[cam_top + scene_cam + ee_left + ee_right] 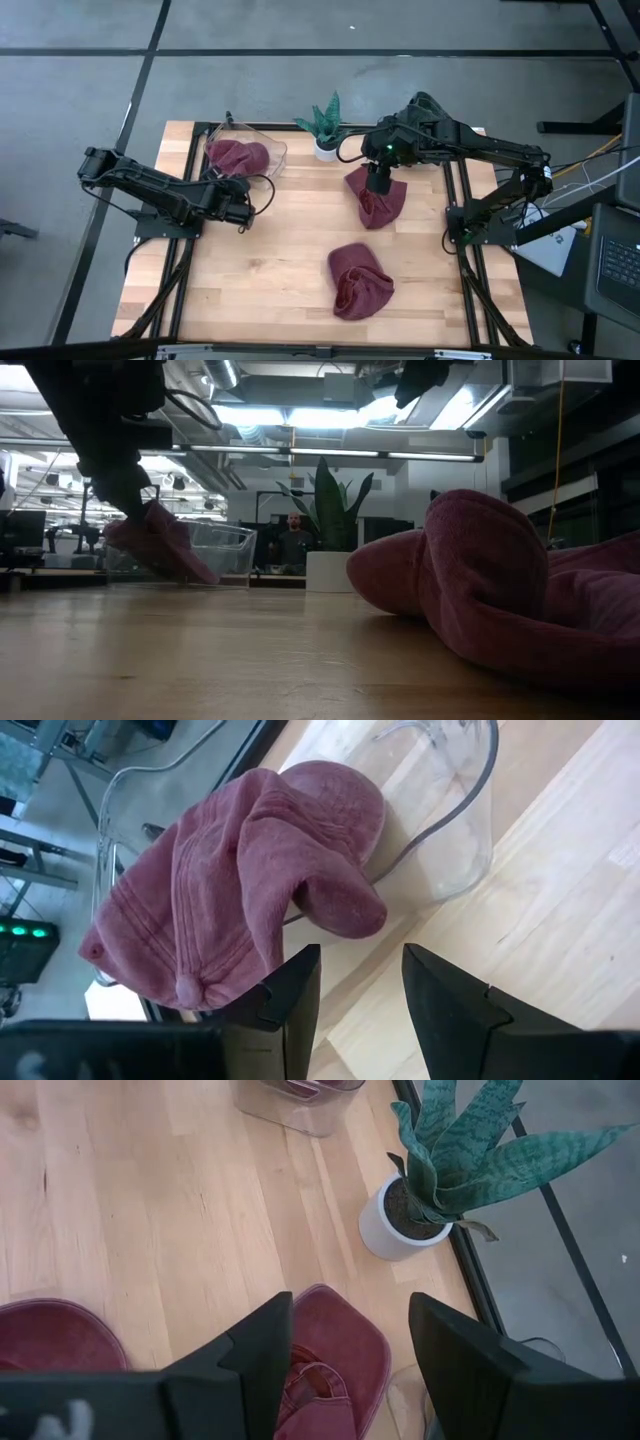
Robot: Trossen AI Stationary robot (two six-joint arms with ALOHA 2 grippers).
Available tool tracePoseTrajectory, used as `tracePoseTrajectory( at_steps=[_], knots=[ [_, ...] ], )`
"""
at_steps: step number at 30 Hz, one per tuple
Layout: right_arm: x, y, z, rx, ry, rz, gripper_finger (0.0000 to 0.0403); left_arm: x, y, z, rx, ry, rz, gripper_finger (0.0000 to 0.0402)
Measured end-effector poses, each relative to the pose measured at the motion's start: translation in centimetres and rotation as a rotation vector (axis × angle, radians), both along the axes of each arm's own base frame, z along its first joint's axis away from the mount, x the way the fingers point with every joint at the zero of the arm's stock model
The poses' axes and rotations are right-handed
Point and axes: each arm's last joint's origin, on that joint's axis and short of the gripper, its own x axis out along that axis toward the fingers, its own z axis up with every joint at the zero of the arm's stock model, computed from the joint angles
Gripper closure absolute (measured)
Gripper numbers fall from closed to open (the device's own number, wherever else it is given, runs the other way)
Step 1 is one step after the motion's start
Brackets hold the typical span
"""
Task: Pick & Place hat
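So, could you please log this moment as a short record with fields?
table: wood
bin: clear, far left, holds one maroon hat
hat under right gripper, by the plant
near hat, lying free, nothing near it
plant: white pot, far edge, upright
left gripper: open, empty, just in front of the bin
right gripper: open, over the hat by the plant, fingers well above it, not closed
hats outside bin: two
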Motion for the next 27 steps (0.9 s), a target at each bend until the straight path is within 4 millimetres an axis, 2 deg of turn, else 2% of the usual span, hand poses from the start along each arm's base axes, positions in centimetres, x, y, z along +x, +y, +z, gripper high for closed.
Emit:
tracePoseTrajectory(
  at_steps=[8,16,20,23,27],
  knots=[
    [0.0,0.0,0.0,-0.003,-0.002,0.002,0.0202,0.0,0.2,0.0,0.012,-0.041,0.046,0.0263],
    [0.2,0.0,0.1,-0.021,-0.012,0.023,0.0202,-0.1,2.4,-0.1,-0.03,-0.018,0.169,0.0263],
    [0.2,0.0,0.1,-0.025,-0.011,0.028,0.0202,-0.1,3.4,-0.2,-0.083,0.03,0.175,0.0268],
    [0.2,0.0,0.1,-0.027,-0.009,0.032,0.0202,0.4,3.9,-0.2,-0.122,0.017,0.143,0.03],
    [0.2,0.0,0.1,-0.029,-0.008,0.034,0.0202,1.4,4.4,0.6,-0.13,-0.035,0.109,0.0381]
  ],
)
